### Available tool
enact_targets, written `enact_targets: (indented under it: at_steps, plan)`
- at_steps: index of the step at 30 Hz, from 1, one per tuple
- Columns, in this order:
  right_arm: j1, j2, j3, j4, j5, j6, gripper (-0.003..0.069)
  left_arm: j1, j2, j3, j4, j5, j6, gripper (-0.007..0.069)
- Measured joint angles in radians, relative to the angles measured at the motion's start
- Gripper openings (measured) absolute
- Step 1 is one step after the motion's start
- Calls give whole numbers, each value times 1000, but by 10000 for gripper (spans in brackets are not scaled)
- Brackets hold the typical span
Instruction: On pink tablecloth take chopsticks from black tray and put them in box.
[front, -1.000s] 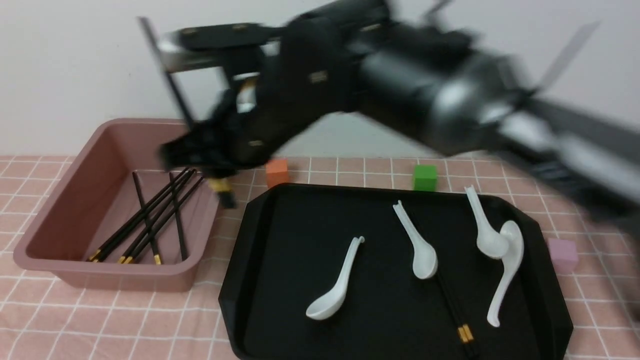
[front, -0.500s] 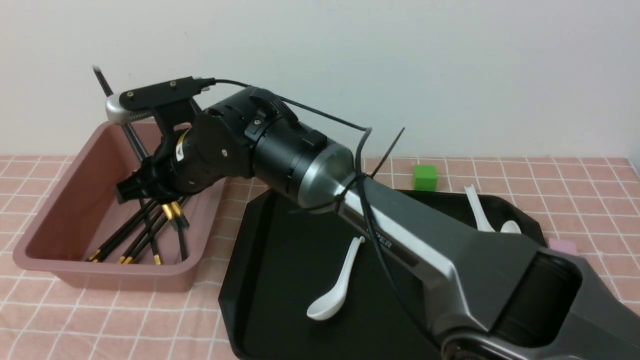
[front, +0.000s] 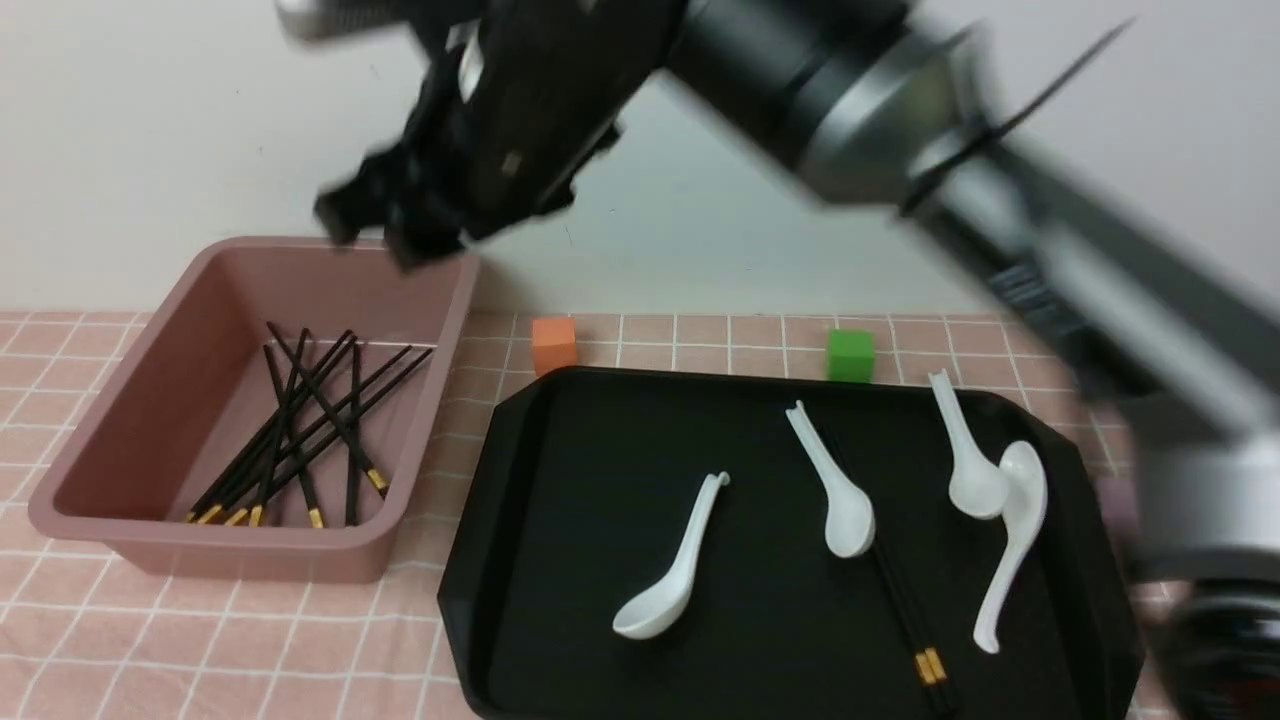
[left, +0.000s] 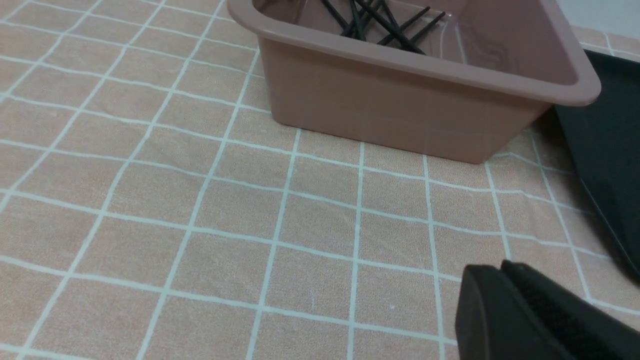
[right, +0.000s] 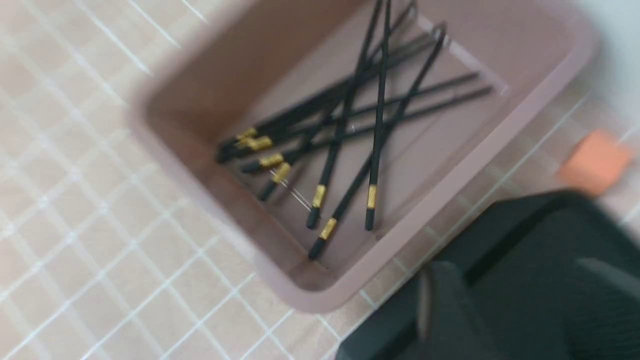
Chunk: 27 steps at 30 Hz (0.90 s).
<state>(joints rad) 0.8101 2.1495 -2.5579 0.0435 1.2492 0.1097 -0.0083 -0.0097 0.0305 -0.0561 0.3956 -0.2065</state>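
With the black tray (front: 570, 560) at the frame's lower right and the box (front: 150, 400) at left, the right tool (front: 375, 232) hangs spread and empty above the box's far rim, and the tray's remaining chopsticks (front: 900, 605) lie down-right of it, slanting toward the bottom edge.

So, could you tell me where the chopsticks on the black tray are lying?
In the front view the chopsticks lie in the right half of the black tray, running from a white spoon toward the near rim.
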Motion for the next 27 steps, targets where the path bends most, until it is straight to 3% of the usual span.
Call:
enact_targets:
  at_steps: [3, 7, 15, 21, 27]
  plan:
    - [0, -141, 73, -14, 3, -25, 136, 0, 0, 0, 0, 0, 0, 36]
    - [0, -317, 264, -44, 8, -27, -1, 0, 0, 0, 0, 0, 0, 36]
    - [0, -681, 773, -73, 19, -25, -15, 0, 0, 0, 0, 0, 0, 36]
    - [0, -824, 879, -74, 19, -27, -14, 0, 0, 0, 0, 0, 0, 36]
    - [-18, -993, 1023, -167, 12, -35, -16, 0, 0, 0, 0, 0, 0, 36]
